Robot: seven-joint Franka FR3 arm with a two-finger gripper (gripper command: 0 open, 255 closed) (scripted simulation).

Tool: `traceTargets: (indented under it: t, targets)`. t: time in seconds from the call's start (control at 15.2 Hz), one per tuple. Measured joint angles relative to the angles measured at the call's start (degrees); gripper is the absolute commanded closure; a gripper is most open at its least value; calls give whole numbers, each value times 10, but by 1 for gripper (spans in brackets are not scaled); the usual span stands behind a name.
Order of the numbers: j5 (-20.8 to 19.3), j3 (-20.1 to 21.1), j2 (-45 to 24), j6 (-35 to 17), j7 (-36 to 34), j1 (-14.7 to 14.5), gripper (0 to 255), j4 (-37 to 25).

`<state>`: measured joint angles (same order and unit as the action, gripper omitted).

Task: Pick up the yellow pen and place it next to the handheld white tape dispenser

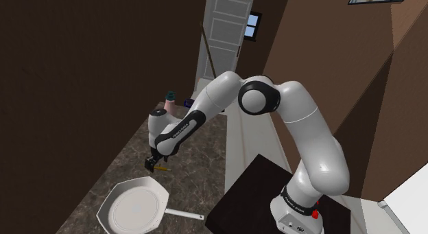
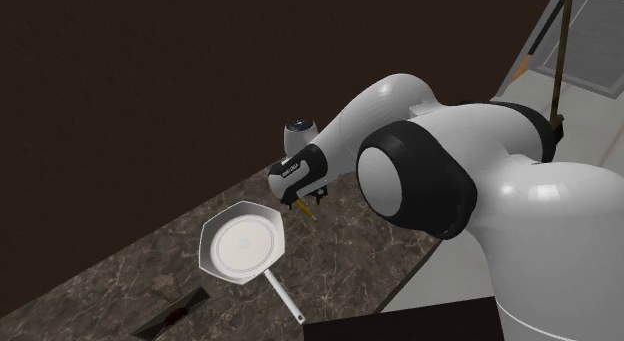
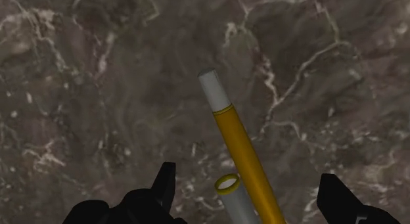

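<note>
arm [image 1: 302, 123]: white shells | joints [image 1: 258, 99]: dark | base [image 1: 291, 217]: red button [image 1: 315, 213] | tool [image 1: 156, 164]: all black

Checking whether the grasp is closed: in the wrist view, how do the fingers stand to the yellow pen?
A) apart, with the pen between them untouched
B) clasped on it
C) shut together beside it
A: the gripper has its fingers wide apart on either side of the yellow pen, with marbled counter showing between each finger and the pen.

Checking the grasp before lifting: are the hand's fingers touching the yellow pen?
Apart: the wrist view shows counter between the yellow pen and both open fingers.
</note>
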<state>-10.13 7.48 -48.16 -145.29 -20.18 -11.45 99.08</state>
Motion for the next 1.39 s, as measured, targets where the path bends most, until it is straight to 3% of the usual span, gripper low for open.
traceTargets:
  t: [0.4,0.46,1.39]
  targets:
    - [0,-1,-4,-3,0,0,0,-2]
    - [0,-1,-4,-3,0,0,255,-2]
    - [2,2,18,8,1,2,255,10]
